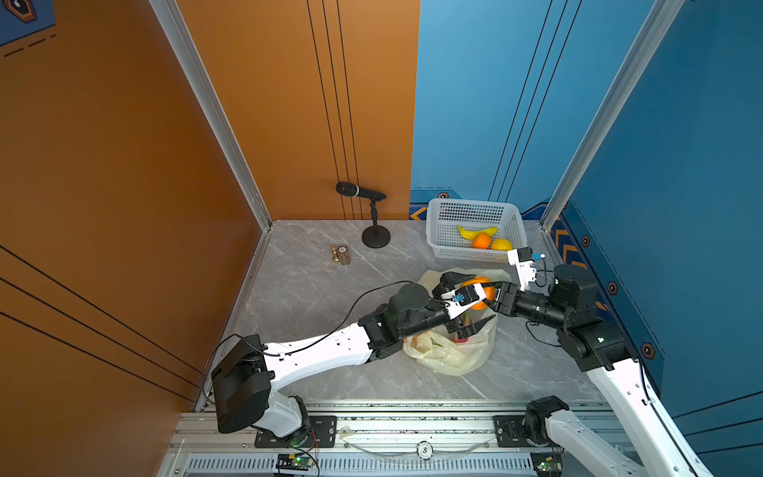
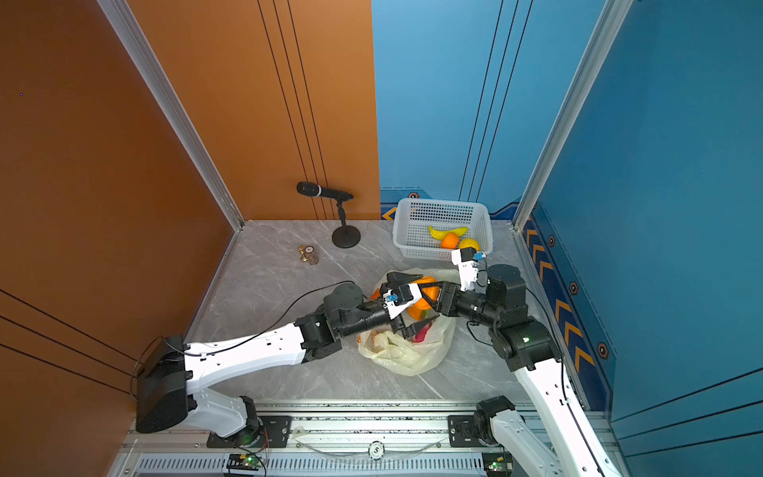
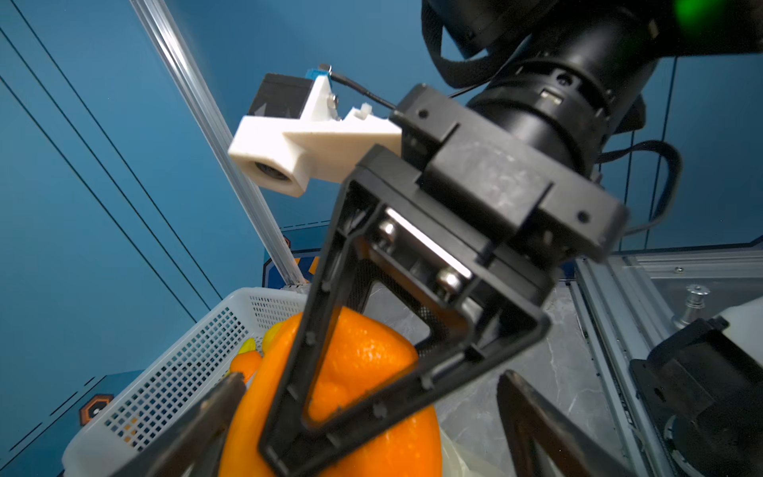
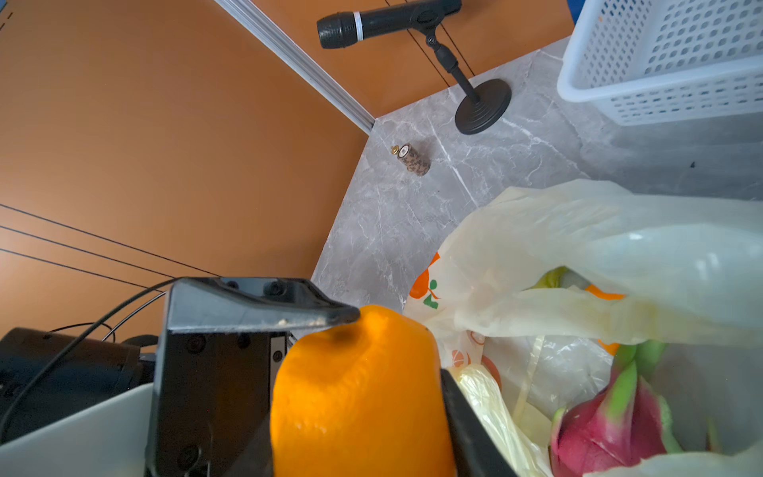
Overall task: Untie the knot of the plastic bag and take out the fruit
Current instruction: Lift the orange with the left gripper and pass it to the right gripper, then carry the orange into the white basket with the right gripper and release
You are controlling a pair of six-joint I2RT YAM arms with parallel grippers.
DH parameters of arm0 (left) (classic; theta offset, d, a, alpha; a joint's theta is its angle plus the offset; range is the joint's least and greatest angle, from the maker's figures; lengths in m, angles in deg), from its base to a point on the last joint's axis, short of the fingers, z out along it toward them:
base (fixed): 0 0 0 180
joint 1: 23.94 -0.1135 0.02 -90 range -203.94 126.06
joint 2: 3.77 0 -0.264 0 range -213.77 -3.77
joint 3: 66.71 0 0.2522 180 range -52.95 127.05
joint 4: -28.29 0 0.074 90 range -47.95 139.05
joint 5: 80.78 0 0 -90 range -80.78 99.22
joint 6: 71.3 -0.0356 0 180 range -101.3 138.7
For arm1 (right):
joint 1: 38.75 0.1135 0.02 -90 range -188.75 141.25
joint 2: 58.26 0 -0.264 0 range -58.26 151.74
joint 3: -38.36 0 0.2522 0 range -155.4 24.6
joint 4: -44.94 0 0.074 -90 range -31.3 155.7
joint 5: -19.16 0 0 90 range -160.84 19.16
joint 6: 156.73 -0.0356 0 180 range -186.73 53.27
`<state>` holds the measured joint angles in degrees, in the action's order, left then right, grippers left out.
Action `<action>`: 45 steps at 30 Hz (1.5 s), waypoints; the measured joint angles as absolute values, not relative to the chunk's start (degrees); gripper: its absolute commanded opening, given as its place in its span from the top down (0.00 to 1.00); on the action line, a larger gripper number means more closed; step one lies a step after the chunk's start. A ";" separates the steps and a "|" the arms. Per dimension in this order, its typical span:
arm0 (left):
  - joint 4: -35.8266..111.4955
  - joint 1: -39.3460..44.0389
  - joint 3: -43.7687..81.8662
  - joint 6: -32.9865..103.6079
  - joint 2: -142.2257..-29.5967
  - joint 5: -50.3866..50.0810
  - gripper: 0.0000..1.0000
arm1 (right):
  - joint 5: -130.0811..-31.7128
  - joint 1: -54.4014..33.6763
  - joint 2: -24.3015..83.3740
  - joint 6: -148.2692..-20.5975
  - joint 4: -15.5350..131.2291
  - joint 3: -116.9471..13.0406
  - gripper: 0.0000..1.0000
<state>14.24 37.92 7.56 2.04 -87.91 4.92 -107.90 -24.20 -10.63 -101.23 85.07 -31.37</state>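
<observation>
The right gripper [image 4: 363, 433] clasps the orange [image 4: 355, 371] across its middle, above the open plastic bag [image 1: 450, 357] lying right of the surface's middle; the left gripper [image 1: 484, 296] stands spread wide. The orange looks light, smooth, maybe squashy: I think a gentle middle grip is safest.

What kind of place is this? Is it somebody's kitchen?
Probably a robot test booth, not a kitchen: two robot arms bolted to a metal rail, bare panel walls, and a microphone on a stand.
</observation>
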 measured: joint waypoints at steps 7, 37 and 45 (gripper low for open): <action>16.93 33.49 7.56 5.82 -85.94 7.20 0.01 | -103.95 -25.71 -3.35 -101.93 77.22 -34.99 0.71; 44.51 30.14 17.72 15.59 -85.98 7.81 0.03 | -80.04 -39.89 68.19 -96.54 73.79 -86.40 0.71; 45.80 31.06 17.26 15.81 -85.92 9.97 0.03 | -73.81 -40.92 81.41 -94.57 79.95 -100.94 0.71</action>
<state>45.80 31.06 17.26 15.81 -85.92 9.97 -73.81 -40.92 81.41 -94.57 79.95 -100.94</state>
